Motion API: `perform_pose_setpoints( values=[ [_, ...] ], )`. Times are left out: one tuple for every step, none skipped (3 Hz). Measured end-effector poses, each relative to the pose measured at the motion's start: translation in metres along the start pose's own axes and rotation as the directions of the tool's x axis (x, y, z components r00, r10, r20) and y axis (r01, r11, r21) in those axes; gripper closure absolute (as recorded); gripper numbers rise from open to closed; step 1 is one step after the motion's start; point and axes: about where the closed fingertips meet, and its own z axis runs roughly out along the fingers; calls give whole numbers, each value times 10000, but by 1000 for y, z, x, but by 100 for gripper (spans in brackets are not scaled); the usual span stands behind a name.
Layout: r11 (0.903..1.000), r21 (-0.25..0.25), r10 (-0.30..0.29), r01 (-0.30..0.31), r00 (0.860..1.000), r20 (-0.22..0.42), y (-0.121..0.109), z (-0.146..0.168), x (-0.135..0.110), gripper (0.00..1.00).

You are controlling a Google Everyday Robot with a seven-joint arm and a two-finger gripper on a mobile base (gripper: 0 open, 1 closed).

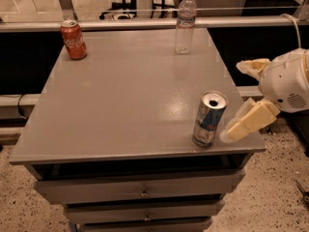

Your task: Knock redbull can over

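Observation:
The redbull can (209,119) stands upright near the front right corner of the grey table (130,100). It is slim, blue and silver, with a silver top and an open pull-tab hole. My gripper (233,101) comes in from the right edge, just right of the can. It is open and empty, with its cream fingers (252,120) spread apart. The lower fingertip is very close to the can's lower right side; I cannot tell if it touches. The upper finger sits higher, beyond the table's right edge.
An orange-red soda can (73,39) stands at the back left of the table. A clear plastic water bottle (185,23) stands at the back middle right. A rail (120,24) runs behind the table, drawers (142,190) sit below its front edge.

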Motion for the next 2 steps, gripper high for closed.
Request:
perform_pose_setpoints(
  values=[
    [9996,251,71,-97,9948,1013,-18,15,10,0],
    [9993,298,167,-231,9801,1976,-29,27,19,0]
  ],
)
